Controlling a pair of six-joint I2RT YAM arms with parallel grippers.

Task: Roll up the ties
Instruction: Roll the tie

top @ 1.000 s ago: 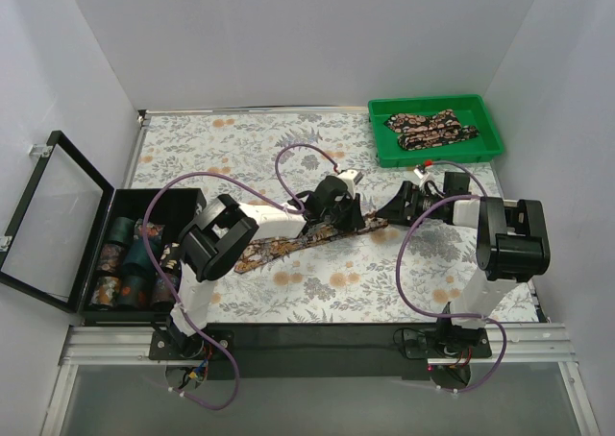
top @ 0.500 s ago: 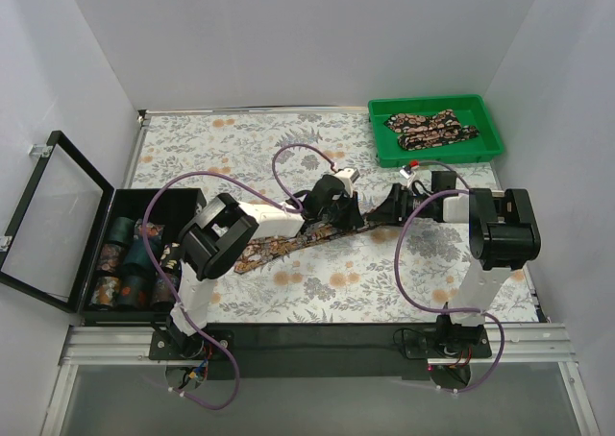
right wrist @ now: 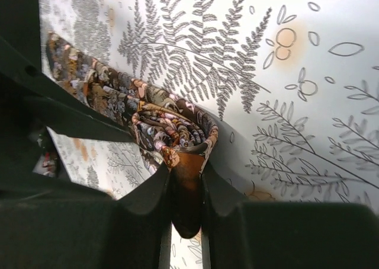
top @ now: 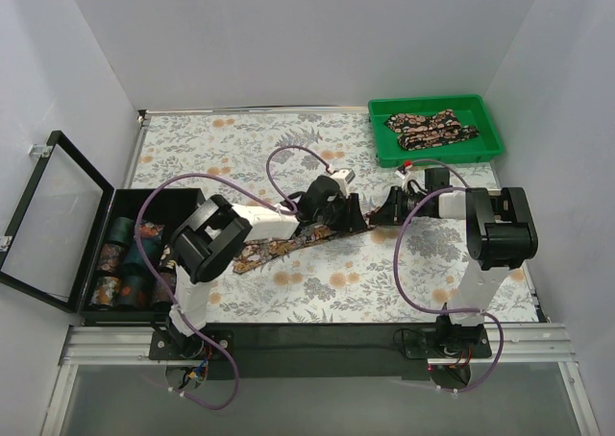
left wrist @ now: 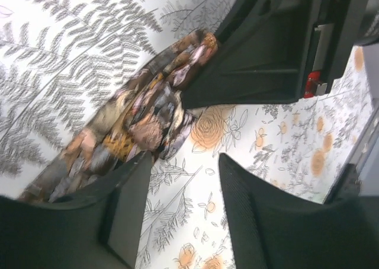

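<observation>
One tie [top: 279, 247] lies slantwise on the fern-print cloth, dark with orange and tan paisley. Its right end is curled into a small roll [right wrist: 174, 130]. My right gripper [right wrist: 186, 174] is shut on that rolled end, with brown lining pinched between the fingers; in the top view it [top: 382, 211] sits at the tie's right tip. My left gripper [left wrist: 185, 162] stands open just beside it, with only cloth between its fingers and the tie [left wrist: 148, 115] lying past its left finger. In the top view the left gripper [top: 344, 215] hovers over the tie's right part.
A green tray [top: 384, 153] at the back right holds more ties [top: 430, 129]. An open black box [top: 159, 198] at the left edge holds several rolled ties, its glass lid [top: 53, 220] swung out to the left. Purple cables loop over both arms.
The left gripper has opened and let go of the tie. The right gripper has moved left to the tie's end and shut on it.
</observation>
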